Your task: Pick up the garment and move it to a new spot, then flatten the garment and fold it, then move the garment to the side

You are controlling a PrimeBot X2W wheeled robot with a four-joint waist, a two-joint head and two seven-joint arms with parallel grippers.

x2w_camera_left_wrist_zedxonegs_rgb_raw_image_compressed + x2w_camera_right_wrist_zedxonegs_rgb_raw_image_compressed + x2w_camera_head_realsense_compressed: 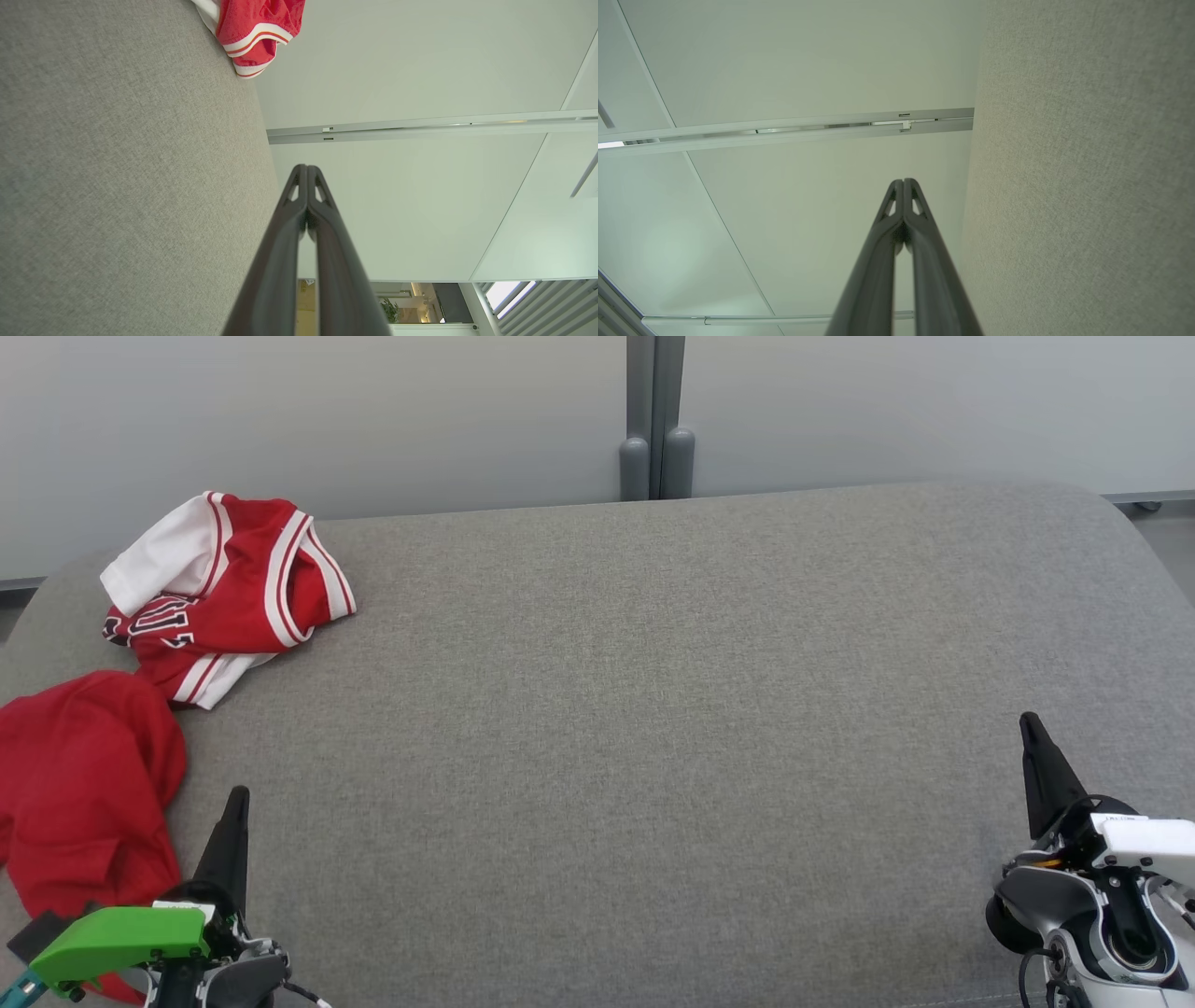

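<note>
Head view: left claw (pixel 240 800) and right claw (pixel 1031 725), both pressed shut and empty, over the near worktop (pixel 653 709); plain red garment (pixel 84 775) just beside left claw; red-and-white jersey (pixel 233 588) crumpled beyond it, far left.

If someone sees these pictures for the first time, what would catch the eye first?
The crumpled red and white jersey at the far left of the grey fabric surface stands out first, with a plain red garment bunched nearer, at the left edge. The left gripper and right gripper sit at the near corners, jaws shut, holding nothing.
</note>
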